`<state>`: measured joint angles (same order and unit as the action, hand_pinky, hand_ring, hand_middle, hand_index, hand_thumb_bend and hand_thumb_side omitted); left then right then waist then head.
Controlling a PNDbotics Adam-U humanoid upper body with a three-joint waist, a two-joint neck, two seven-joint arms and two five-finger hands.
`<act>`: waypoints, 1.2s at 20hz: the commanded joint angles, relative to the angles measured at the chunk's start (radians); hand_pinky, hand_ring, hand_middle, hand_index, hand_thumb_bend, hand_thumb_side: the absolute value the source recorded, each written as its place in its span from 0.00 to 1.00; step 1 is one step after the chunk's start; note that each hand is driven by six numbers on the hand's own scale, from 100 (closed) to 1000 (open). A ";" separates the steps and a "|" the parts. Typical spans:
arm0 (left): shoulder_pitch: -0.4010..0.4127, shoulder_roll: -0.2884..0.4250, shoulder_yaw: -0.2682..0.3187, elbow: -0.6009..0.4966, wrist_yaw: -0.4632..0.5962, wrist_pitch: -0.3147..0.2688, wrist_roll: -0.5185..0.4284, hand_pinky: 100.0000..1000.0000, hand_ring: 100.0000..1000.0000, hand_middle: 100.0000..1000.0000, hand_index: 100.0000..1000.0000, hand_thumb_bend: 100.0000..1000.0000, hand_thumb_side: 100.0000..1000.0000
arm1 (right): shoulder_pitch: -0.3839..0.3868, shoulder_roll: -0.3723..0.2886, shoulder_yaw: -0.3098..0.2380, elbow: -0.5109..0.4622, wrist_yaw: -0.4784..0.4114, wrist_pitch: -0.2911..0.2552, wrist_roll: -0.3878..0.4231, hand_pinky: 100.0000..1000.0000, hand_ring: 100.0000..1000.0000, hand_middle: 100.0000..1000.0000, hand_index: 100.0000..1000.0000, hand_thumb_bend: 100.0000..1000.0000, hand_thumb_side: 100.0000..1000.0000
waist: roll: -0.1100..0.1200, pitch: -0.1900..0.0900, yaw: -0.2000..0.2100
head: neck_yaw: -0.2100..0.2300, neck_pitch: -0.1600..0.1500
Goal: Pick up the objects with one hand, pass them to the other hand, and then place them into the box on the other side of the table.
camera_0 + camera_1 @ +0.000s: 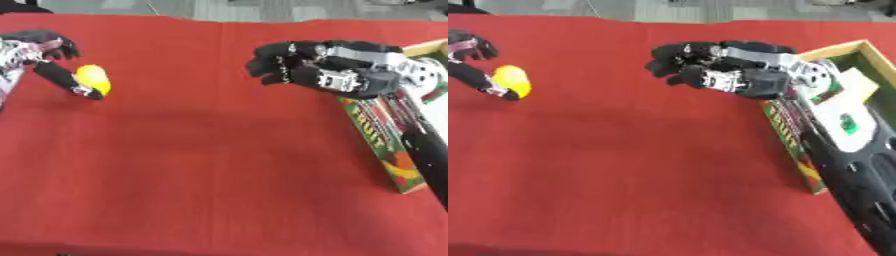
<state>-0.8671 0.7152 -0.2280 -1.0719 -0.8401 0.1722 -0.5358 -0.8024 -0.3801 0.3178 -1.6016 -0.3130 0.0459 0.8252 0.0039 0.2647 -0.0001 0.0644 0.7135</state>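
Red cloth covers the worktop [219,165], and on its far left lies a yellow fruit [94,79], lemon-like, its long axis running roughly away from the robot. The left hand [39,52] is right at it: a dark finger reaches down along the fruit's near-left side and appears to touch it, while the other fingers curl above. The fruit does not look enclosed, so I judge the grasp not yet made.

Well apart, across the middle of the cloth, the right hand [710,67] hovers with its fingers bent and holding nothing, just beside the box [798,150] at the right edge.

The left hand is far nearer, so the pickup falls to it; the handover then has to cross the open middle toward the waiting right hand.
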 commanded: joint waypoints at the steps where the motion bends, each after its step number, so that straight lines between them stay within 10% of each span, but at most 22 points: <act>1: -0.031 0.021 0.021 0.004 0.014 0.007 0.010 0.76 0.78 0.73 0.84 0.82 0.50 | -0.027 -0.002 -0.022 -0.024 0.009 0.011 -0.023 0.99 1.00 0.93 1.00 0.00 0.64 | 0.001 -0.007 -0.001 | 0.000 -0.022; 13: -0.072 -0.002 0.053 0.055 0.022 0.042 0.034 0.75 0.76 0.72 0.79 0.63 0.49 | -0.053 0.003 -0.045 -0.022 0.028 0.029 -0.048 0.99 1.00 0.93 1.00 0.00 0.65 | 0.000 0.037 -0.002 | 0.018 -0.049; 24: -0.072 -0.009 0.047 0.067 0.044 0.043 -0.058 0.72 0.72 0.66 0.60 0.10 0.08 | -0.054 -0.003 -0.046 -0.021 0.024 0.020 -0.050 0.99 1.00 0.93 1.00 0.00 0.64 | -0.001 0.036 0.000 | 0.028 -0.041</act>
<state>-0.9194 0.6840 -0.1887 -0.9928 -0.7993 0.2143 -0.5872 -0.8368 -0.3669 0.2842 -1.6107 -0.2872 0.0702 0.7752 -0.0004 0.3234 -0.0020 0.0873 0.6780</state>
